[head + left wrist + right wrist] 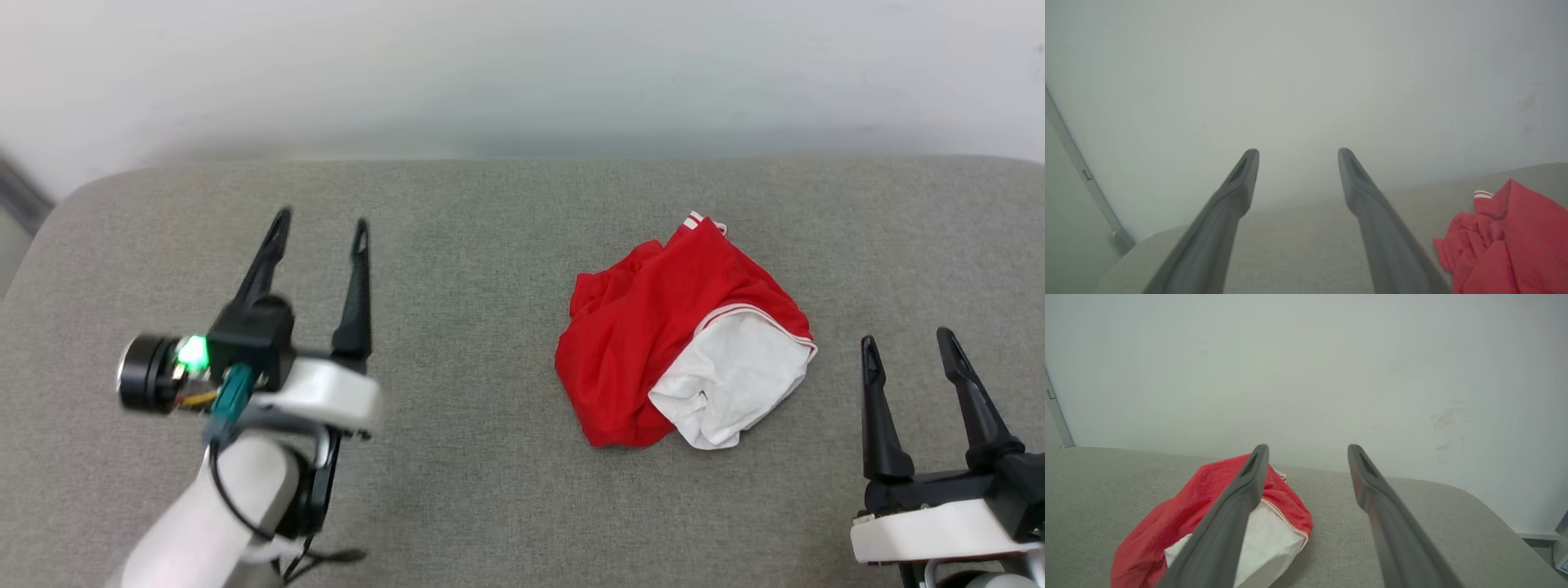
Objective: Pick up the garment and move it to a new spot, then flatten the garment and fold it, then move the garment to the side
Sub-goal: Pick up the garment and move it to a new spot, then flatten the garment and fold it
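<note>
The garment (678, 335) lies crumpled in a heap right of the middle of the grey surface, red with a white sleeve on its near right side and a bit of striped trim at its far edge. It also shows as the garment (1506, 241) at the lower right of the left wrist view and the garment (1208, 518) partly behind a finger in the right wrist view. My left gripper (318, 222) hangs open well to the left of it, nothing between its fingers. My right gripper (906, 341) stands open just right of the heap, apart from it.
The grey cushioned surface (490, 245) spans the view, with rounded corners at the far left and far right. A pale wall (522, 73) rises right behind it. Bare cushion lies between my left gripper and the heap.
</note>
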Controlling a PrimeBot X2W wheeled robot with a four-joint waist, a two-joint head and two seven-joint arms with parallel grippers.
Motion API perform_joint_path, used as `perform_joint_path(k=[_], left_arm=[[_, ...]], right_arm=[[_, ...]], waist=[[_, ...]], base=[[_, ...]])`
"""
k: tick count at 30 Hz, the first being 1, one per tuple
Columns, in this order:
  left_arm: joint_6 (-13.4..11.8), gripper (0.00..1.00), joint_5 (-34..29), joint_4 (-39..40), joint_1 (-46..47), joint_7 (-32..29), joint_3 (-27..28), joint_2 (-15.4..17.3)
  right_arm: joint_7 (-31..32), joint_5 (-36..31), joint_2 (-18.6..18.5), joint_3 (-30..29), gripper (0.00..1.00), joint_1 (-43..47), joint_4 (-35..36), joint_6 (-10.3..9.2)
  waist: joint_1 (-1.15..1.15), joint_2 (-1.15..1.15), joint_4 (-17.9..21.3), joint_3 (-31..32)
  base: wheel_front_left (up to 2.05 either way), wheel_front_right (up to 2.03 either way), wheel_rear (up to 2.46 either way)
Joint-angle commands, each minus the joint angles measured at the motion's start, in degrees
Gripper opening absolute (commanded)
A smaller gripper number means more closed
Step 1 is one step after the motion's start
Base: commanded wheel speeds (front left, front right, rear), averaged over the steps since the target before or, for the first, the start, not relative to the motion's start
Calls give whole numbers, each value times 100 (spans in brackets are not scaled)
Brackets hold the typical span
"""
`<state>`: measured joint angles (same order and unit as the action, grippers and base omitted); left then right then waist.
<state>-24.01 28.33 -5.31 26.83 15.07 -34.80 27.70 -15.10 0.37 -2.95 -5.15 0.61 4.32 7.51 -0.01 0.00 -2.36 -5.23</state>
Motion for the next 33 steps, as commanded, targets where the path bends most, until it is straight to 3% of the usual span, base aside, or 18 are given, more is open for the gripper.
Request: perform_joint_path(k=[1,8,14,23,33], left_arm=[[-40,100,-137,89,-269,13,171,-70],[149,100,-892,483,-1601,14,1166,-548],[554,100,-1330,431,-2281,14,1806,-1060],[1149,100,-1875,334,-2766,15,2391,-1662],[1619,100,-2215,277,-2947,15,2733,-1994]], right_arm=[[-10,11,13,-5,100,69,-1,-3],[-10,93,12,35,100,185,-2,-4],[-10,163,12,90,100,280,-46,-3],[-10,251,12,124,100,502,-145,-3],[-10,300,12,119,100,644,-207,-4]], waist=[[1,0,-17,38],[1,0,-29,145],[1,0,-34,211],[1,0,-15,345],[1,0,11,430]], base=[[0,0,0],[0,0,0],[0,0,0],[0,0,0],[0,0,0]])
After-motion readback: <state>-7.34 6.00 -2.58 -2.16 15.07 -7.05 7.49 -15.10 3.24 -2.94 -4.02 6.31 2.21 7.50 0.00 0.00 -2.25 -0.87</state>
